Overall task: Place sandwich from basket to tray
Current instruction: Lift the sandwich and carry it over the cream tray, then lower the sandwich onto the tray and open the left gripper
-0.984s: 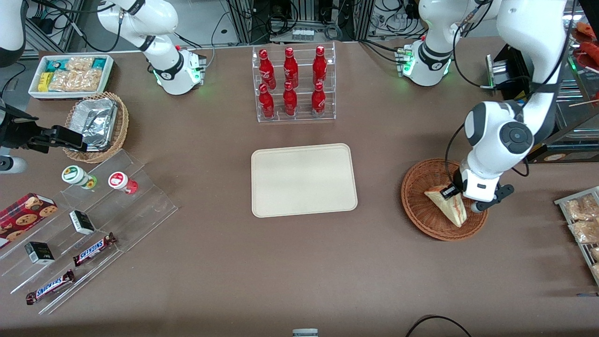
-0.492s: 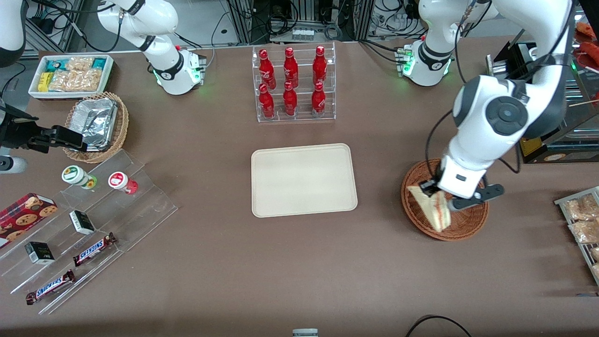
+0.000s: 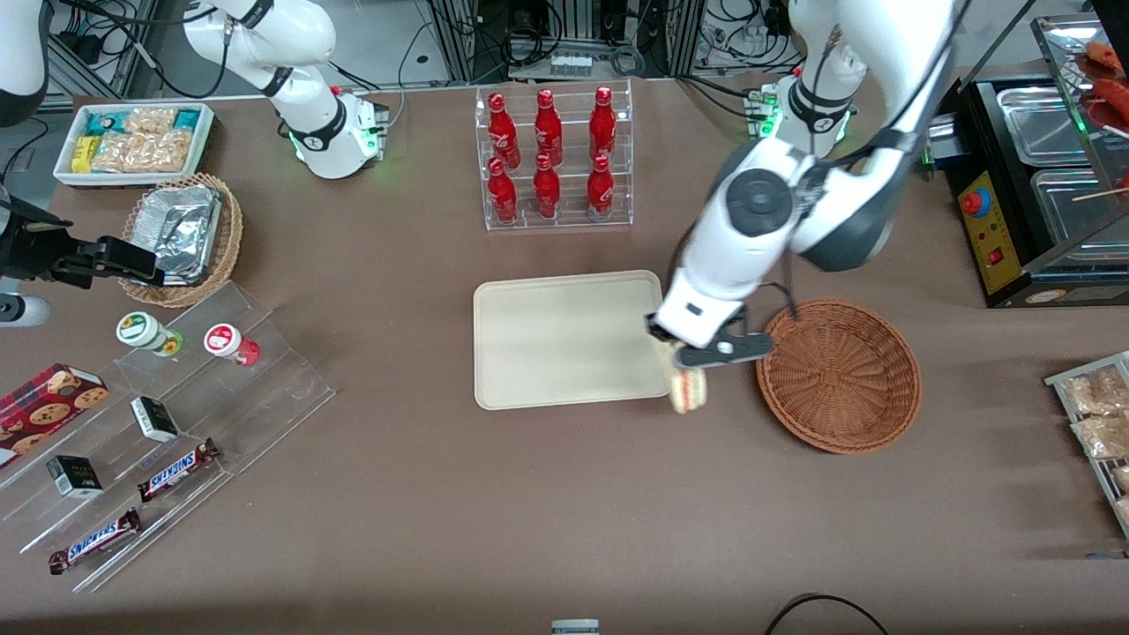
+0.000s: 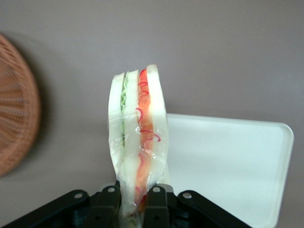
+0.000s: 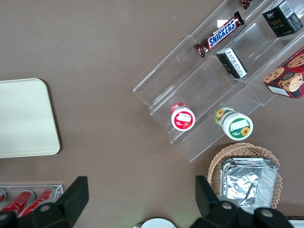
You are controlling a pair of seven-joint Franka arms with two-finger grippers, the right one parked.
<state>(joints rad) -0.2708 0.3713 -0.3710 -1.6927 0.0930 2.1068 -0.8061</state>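
My left gripper (image 3: 686, 358) is shut on the sandwich (image 3: 687, 388), a wrapped wedge of pale bread with red and green filling. The wedge hangs in the air at the corner of the cream tray (image 3: 564, 339) that is nearest the basket, partly past the tray's rim. In the left wrist view the sandwich (image 4: 138, 137) sticks out from between the two black fingers (image 4: 157, 206), with the tray (image 4: 228, 166) below it and the basket's edge (image 4: 16, 109) off to one side. The reddish-brown wicker basket (image 3: 838, 375) sits beside the tray, toward the working arm's end, with nothing in it.
A clear rack of red bottles (image 3: 551, 159) stands farther from the front camera than the tray. Acrylic steps with cups, boxes and candy bars (image 3: 159, 414), a lighter basket with a foil container (image 3: 181, 234) and a white snack bin (image 3: 132, 141) lie toward the parked arm's end.
My gripper has lifted the sandwich out of the basket and carried it sideways to the tray's near corner. The basket now holds nothing.
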